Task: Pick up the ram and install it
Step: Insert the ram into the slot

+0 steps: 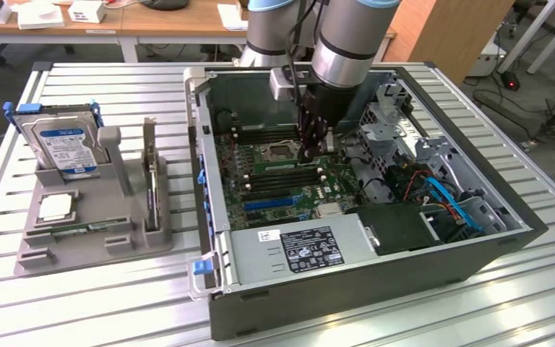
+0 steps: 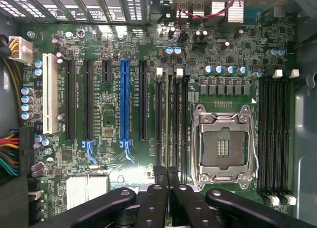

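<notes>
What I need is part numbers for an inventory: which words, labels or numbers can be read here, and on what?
None can be read.
Blue label on the hard drive: print too blurred.
White label on the power supply: logos and print too small.
White lettering on the motherboard, beside the slots: too small.

The arm (image 1: 340,43) reaches straight down, its end effector (image 2: 167,171) vertical with fingers (image 2: 158,193) pressed together.

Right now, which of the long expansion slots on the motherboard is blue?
The blue slot, with black slots on both its sides. All other slots in the row are black, except one white slot at the row's end.
</notes>
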`<state>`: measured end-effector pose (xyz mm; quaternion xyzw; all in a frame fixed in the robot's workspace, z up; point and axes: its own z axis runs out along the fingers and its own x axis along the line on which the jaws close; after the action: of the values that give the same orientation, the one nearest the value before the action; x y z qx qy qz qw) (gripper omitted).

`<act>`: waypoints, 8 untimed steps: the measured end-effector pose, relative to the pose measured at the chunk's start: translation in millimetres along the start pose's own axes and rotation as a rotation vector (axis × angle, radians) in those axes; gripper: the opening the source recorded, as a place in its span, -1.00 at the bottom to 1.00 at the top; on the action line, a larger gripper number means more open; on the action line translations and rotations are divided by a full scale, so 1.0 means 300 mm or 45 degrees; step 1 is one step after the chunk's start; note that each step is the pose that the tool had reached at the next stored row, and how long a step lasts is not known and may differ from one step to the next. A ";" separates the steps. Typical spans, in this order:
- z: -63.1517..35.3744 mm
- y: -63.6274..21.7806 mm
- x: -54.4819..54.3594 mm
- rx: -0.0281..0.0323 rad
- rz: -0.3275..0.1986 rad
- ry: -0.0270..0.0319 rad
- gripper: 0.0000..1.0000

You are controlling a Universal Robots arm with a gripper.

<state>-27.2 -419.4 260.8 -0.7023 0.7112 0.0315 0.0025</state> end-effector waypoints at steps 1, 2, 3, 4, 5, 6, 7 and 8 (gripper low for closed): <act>0.000 0.000 0.000 0.0000 0.000 0.0001 -0.80; 0.000 0.000 0.000 0.0001 0.000 0.0002 -0.80; 0.000 0.000 0.000 0.0001 0.000 0.0001 -0.80; 0.001 0.000 0.000 0.0002 0.000 -0.0001 -0.80; 0.002 0.000 0.000 0.0004 0.000 -0.0007 -0.80; 0.004 0.000 0.000 0.0005 0.000 -0.0007 -0.80; 0.005 0.000 0.000 0.0005 0.000 -0.0003 -0.80; 0.006 0.000 0.000 0.0006 0.000 -0.0002 -0.80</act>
<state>-27.2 -419.4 258.8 -0.7024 0.7111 0.0313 0.0028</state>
